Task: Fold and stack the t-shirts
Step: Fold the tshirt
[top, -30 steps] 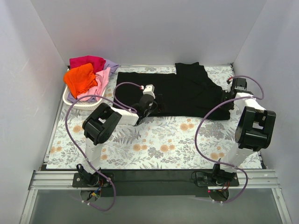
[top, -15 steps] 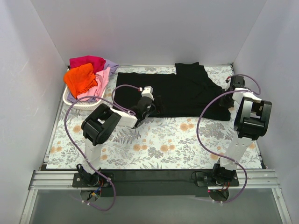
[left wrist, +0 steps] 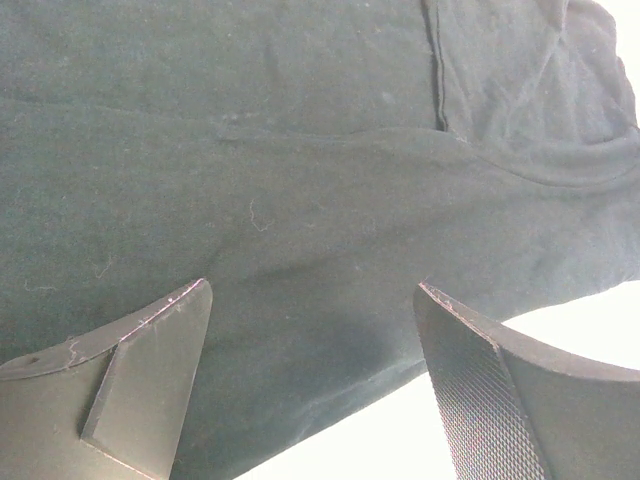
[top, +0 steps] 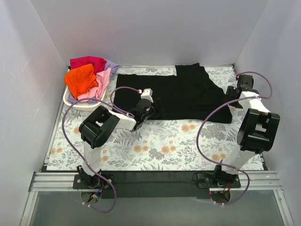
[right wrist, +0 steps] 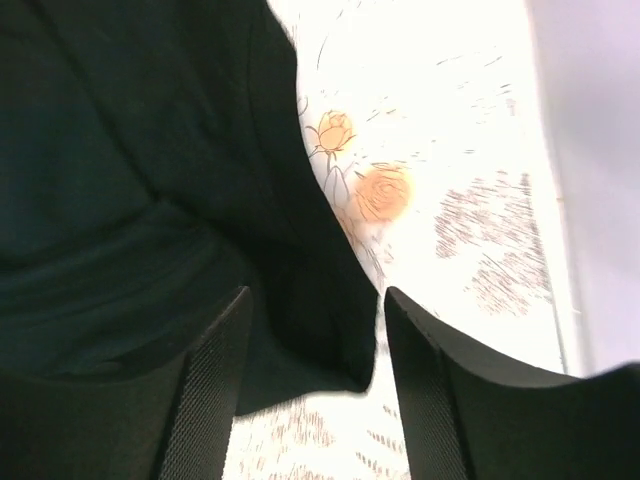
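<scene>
— Spotting the black t-shirt where?
— Lying spread flat across the far half of the flowered table, reaching from just beside the white basket over to the right side.
— And finding the others?
— Heaped in that basket at the far left corner: seeing the orange t-shirt on top at the front, the magenta-red t-shirt behind it, the pink t-shirt to its right, the lavender t-shirt peeking out at the back right.
— Checking the left claw?
— Sitting low over the near edge of the black cloth, fingers spread wide, gripping nothing.
— Touching the cloth with the tips?
— Not being able to tell.
— Checking the right claw?
— Hanging at the shirt's right edge, fingers standing partly apart; seeing a corner of black cloth lying in the gap, not being pinched by either pad.
</scene>
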